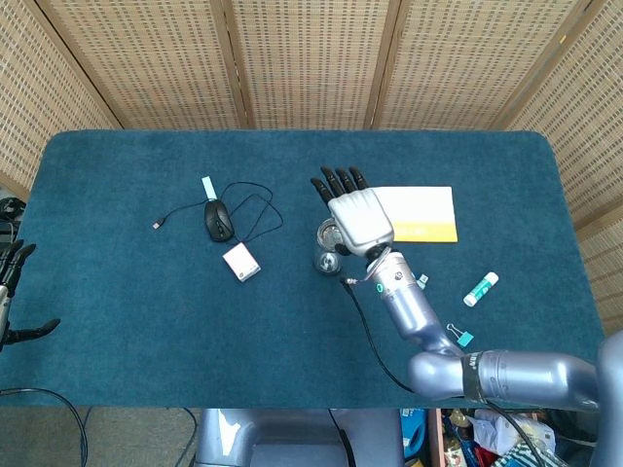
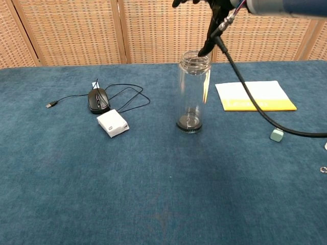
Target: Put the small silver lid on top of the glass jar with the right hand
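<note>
A tall clear glass jar [image 2: 193, 92] stands upright at the middle of the blue table. No lid lies on its mouth. My right hand [image 1: 355, 214] hovers just above and behind the jar [image 1: 326, 251], fingers spread and holding nothing. In the chest view only the hand's lower edge [image 2: 213, 13] shows at the top of the frame, with one dark fingertip [image 2: 203, 50] close to the jar's rim. My left hand [image 1: 14, 292] hangs off the table's far left edge, fingers apart and empty.
A black mouse [image 1: 218, 220] with its cable and a white box [image 1: 241, 263] lie left of the jar. A yellow and white booklet [image 1: 421, 214] lies to its right. Near the right front are a glue stick [image 1: 481, 289], a small teal piece [image 2: 276, 135] and a binder clip [image 1: 458, 336].
</note>
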Available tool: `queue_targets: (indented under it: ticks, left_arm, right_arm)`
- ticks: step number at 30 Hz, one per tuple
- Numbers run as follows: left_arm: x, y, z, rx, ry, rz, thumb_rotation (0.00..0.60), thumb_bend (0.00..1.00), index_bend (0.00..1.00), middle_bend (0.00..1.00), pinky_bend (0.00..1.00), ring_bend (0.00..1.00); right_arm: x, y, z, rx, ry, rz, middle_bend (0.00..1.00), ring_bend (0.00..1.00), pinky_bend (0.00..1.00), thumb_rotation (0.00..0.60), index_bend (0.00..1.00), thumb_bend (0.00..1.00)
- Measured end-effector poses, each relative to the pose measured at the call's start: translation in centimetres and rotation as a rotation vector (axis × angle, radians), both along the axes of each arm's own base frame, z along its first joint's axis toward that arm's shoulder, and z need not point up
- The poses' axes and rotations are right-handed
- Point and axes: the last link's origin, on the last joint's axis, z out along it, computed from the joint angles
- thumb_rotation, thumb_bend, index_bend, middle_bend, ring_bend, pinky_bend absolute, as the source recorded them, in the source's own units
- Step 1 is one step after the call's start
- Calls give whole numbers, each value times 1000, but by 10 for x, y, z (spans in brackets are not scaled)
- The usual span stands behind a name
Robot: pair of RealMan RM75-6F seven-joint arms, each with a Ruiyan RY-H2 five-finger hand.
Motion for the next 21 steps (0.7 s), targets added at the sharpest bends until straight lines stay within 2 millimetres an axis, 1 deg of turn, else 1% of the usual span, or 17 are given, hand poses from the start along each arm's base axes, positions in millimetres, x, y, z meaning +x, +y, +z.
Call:
queue_targets:
  ticks: [4,6,8,10,12,14,17,20,21]
  left_arm:
    - [1,0,0,-2,-2,-5,600,113,0,0,0,0]
    - [2,-1,0,-4,-2,-11,600,113,0,0,0,0]
    - [3,-2,-1,-6,-3,-15,600,114,0,0,0,0]
    - [3,-3,-1,-7,-3,-19,600,114,0,0,0,0]
    - [4,-5,-1,-8,-3,-23,600,114,0,0,0,0]
    - [5,-6,-2,-9,-1,-26,600,114,0,0,0,0]
    - [5,-7,-3,-7,5,-29,600,113,0,0,0,0]
    - [6,-9,-5,-9,13,-32,600,114,0,0,0,0]
    - [6,-10,-6,-10,16,-32,600,114,0,0,0,0]
  right_arm:
    - [3,8,21,-18,-37,21,0,0,0,600,0,293]
    - [1,13,34,-32,-56,30,0,0,0,600,0,251]
    - [-3,18,46,-47,-68,37,0,0,0,600,0,168]
    - [-13,24,61,-70,-73,43,0,0,0,600,0,124]
    - [-25,30,74,-92,-73,50,0,0,0,600,0,98]
    - [-39,38,81,-109,-73,56,0,0,0,600,0,40]
    - [-64,52,92,-143,-67,79,0,0,0,600,0,0]
    - [-95,69,100,-186,-62,100,0,0,0,600,0,0]
    - [-111,78,103,-203,-60,98,0,0,0,600,0,0]
